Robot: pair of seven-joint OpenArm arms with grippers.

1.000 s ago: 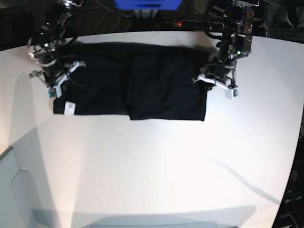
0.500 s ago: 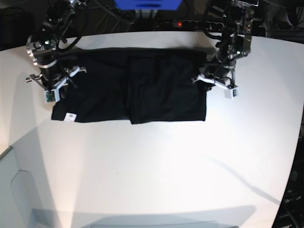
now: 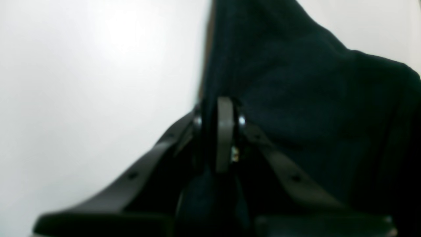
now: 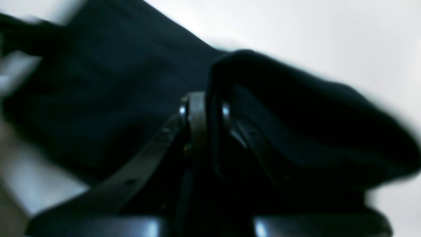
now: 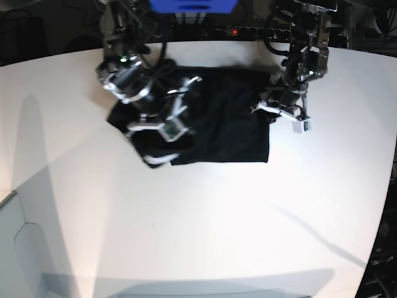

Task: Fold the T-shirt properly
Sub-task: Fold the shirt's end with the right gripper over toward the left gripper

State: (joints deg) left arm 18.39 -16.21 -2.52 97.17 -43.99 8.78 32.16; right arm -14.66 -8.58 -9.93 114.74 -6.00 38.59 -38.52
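1 T-shirt [image 5: 229, 124], 2 arms, 1 table [image 5: 205, 223].

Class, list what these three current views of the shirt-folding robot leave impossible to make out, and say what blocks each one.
- T-shirt print and tag: base view, not visible; right arm covers the lifted end.
- Cloth inside the right gripper: right wrist view, motion blur and dark fabric hide the pinch.
- Left gripper pinch point: left wrist view, out of focus.
- Parts of table far edge: base view, covered by the arms.

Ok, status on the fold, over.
Both grippers shut on the T-shirt: right gripper carrying its end over the middle, left gripper pinning the other edge. Nothing obstructing.
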